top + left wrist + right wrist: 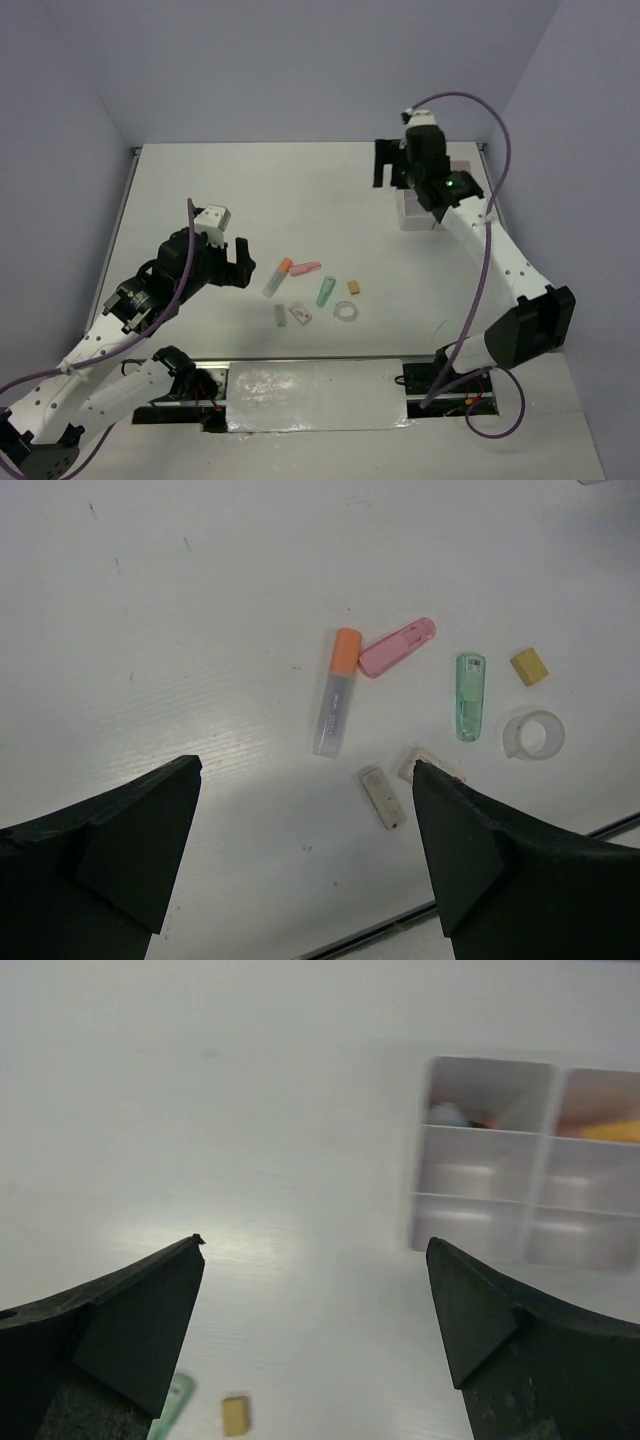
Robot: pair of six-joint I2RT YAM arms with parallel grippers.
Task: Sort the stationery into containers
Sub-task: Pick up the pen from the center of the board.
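Plastic makes up nearly all the loose stationery, which lies in a cluster on the tabletop [150, 600] just ahead of the left tool [306, 763], whose jaws stand wide apart with nothing between them. The orange-capped marker [335, 692] and the pink marker [397, 647] lie just beside each other. Both look light, rigid and smooth, so they are likely to roll or slip from a pinch near an end. They are best taken across the middle of the barrel, jaws square to its length. The green packet [470, 696] looks glossy and probably slippery, so gripping across its long edges seems safest. The yellow eraser [529, 666] and white eraser [383, 797] should be soft and grippy, but they sit low and call for a close descent. The clear tape ring [534, 734] lies flat and may crush if squeezed hard. The right tool [315, 1240] hangs released and empty near the containers [485, 1130], well apart from the cluster; two compartments show something inside
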